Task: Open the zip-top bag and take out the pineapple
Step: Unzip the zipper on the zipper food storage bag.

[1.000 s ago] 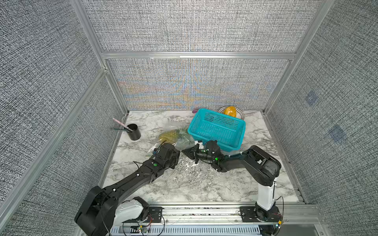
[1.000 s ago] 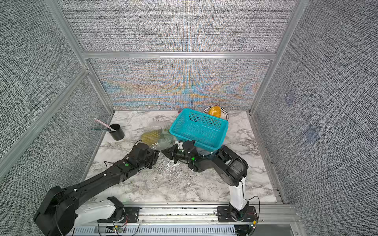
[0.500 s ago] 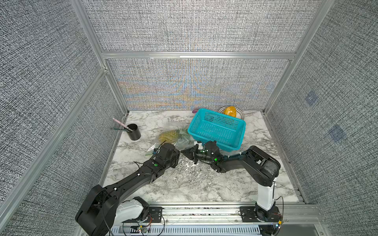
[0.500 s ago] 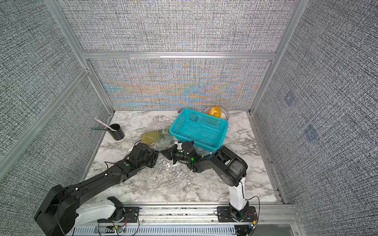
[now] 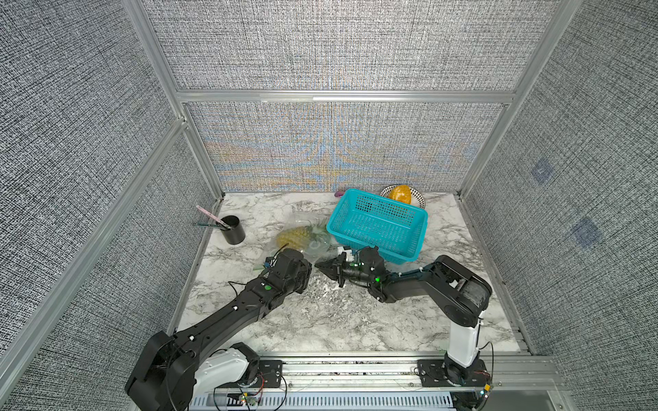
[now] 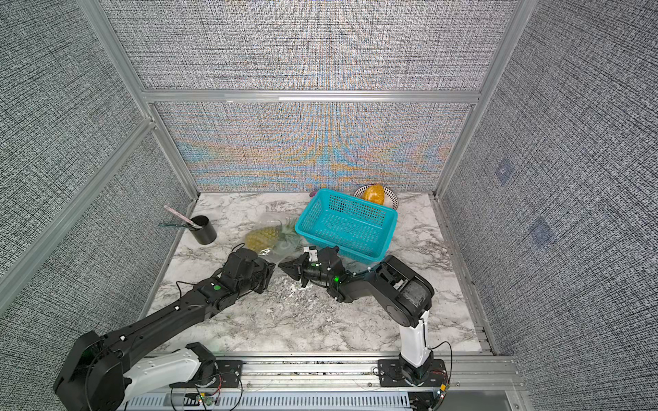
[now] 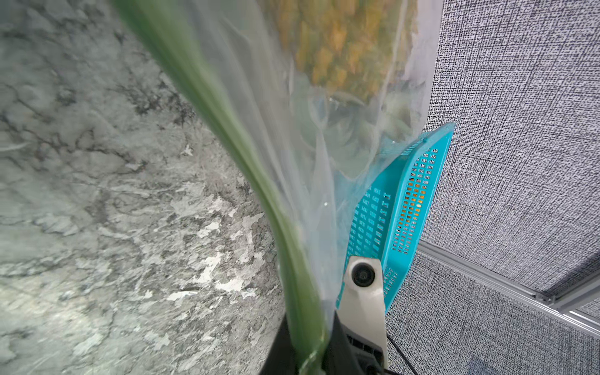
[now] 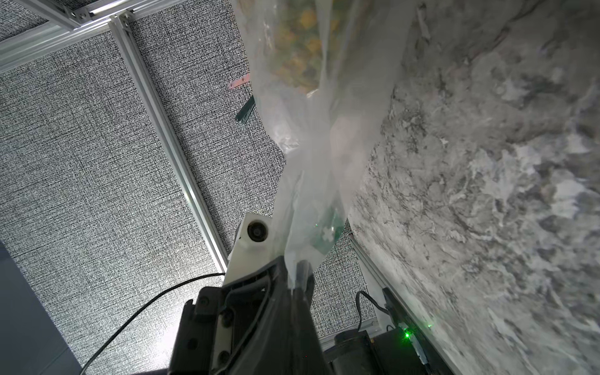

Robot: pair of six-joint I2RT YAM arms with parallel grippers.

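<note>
The zip-top bag (image 5: 318, 244) lies crumpled left of the basket with the pineapple (image 5: 294, 236) inside it, seen in both top views. My two grippers meet tip to tip at the bag's near edge. The left gripper (image 7: 308, 352) is shut on the pale green zip strip (image 7: 259, 168), which runs up from between its jaws. The right gripper (image 8: 297, 281) is shut on clear plastic of the bag (image 8: 311, 168) beside it. Through the film the pineapple (image 7: 341, 45) shows yellow and scaly. In a top view the left gripper (image 6: 271, 267) and right gripper (image 6: 282, 265) nearly touch.
A teal basket (image 5: 416, 233) stands just behind the right gripper, touching the bag. Behind it a striped bowl (image 5: 419, 200) holds a smooth orange fruit (image 5: 400, 194). A black cup (image 5: 233, 231) with sticks is at the left. The walls enclose the marble table (image 5: 356, 320).
The left jaws have closed onto the bag's zip strip. The right gripper has edged slightly left, still holding the bag's plastic.
</note>
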